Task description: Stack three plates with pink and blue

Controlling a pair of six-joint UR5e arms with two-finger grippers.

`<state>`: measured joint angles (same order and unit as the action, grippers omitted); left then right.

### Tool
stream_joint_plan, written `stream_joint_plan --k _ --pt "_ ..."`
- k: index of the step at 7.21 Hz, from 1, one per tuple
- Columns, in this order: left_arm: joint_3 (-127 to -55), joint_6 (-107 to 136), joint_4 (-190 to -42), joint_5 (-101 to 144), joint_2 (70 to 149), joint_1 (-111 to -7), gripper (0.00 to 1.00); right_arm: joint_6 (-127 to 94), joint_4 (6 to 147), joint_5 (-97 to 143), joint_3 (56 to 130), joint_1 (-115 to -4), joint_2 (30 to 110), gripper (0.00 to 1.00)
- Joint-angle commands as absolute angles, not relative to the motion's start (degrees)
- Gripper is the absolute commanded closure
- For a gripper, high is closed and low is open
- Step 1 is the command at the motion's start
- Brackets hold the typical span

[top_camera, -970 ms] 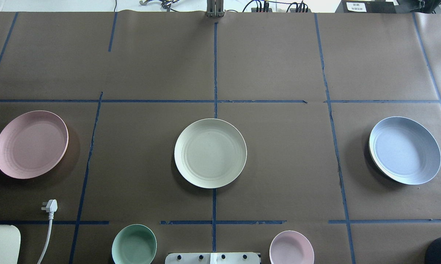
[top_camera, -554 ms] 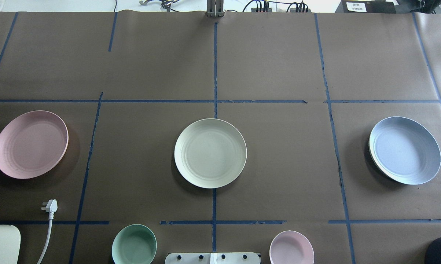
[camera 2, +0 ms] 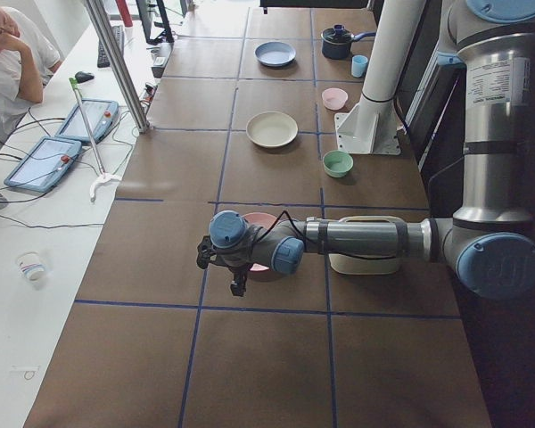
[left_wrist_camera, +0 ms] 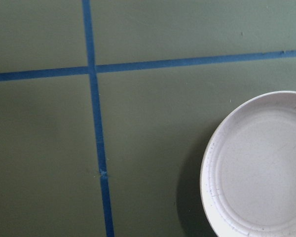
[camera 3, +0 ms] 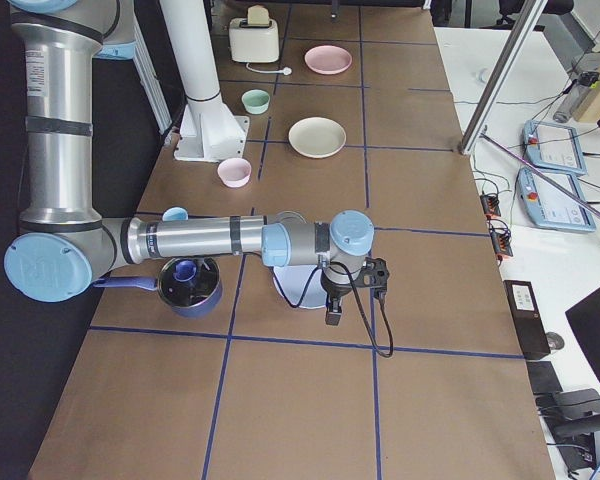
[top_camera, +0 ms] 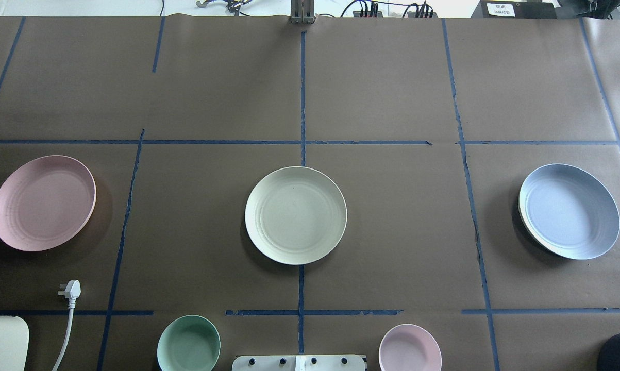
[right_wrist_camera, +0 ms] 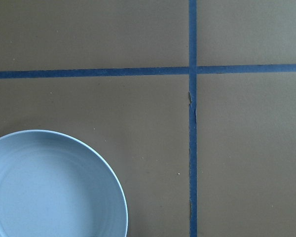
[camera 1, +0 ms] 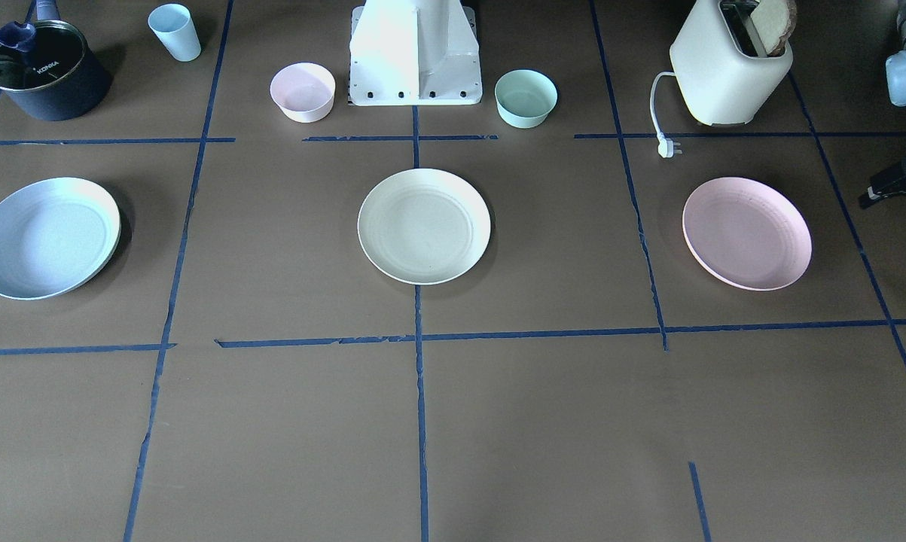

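Three plates lie apart in one row on the brown table. The cream plate point(top_camera: 296, 215) is in the middle, the pale pink plate point(top_camera: 44, 202) at the left and the pale blue plate point(top_camera: 569, 211) at the right. My left gripper point(camera 2: 221, 267) hangs just beyond the pink plate's outer edge. My right gripper point(camera 3: 332, 305) hangs just beyond the blue plate's outer edge. I cannot tell whether either gripper is open or shut. The left wrist view shows the pink plate point(left_wrist_camera: 259, 165) at the lower right. The right wrist view shows the blue plate point(right_wrist_camera: 49, 190) at the lower left. No fingers show there.
A mint-green bowl point(top_camera: 188, 343) and a small pink bowl point(top_camera: 409, 348) flank the robot base point(camera 1: 415, 53). A toaster point(camera 1: 730, 64) with a loose plug point(top_camera: 70, 289) stands behind the pink plate. A dark pot point(camera 1: 42, 69) and a light-blue cup point(camera 1: 175, 31) stand behind the blue plate.
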<state>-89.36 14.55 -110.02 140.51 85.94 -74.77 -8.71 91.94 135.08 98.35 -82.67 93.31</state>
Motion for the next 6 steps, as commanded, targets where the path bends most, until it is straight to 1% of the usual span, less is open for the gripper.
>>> stream_joint_plan --k 1,2,3,4,5,6 --pt "-84.2 28.2 -123.0 138.2 87.1 -65.9 0.0 -8.9 90.0 135.0 98.3 -81.5 93.5 0.0" --pt "-82.1 32.6 -126.4 136.4 88.2 -63.7 0.01 -9.2 87.6 135.0 97.9 -81.3 94.1 0.0" --pt "-81.9 34.3 -126.6 136.3 88.6 -62.2 0.23 -10.1 87.5 135.1 97.9 -81.3 94.1 0.0" --pt "-81.7 34.4 -126.6 136.4 88.7 -62.2 0.7 -11.6 87.3 135.2 97.9 -81.1 94.1 0.0" --pt "-81.7 34.4 -126.6 136.4 89.2 -62.1 0.96 -11.6 87.3 135.2 97.8 -80.9 94.1 0.0" --pt "-82.1 34.5 -126.6 136.8 89.6 -62.1 1.0 -11.6 87.3 135.2 97.8 -80.8 94.1 0.0"
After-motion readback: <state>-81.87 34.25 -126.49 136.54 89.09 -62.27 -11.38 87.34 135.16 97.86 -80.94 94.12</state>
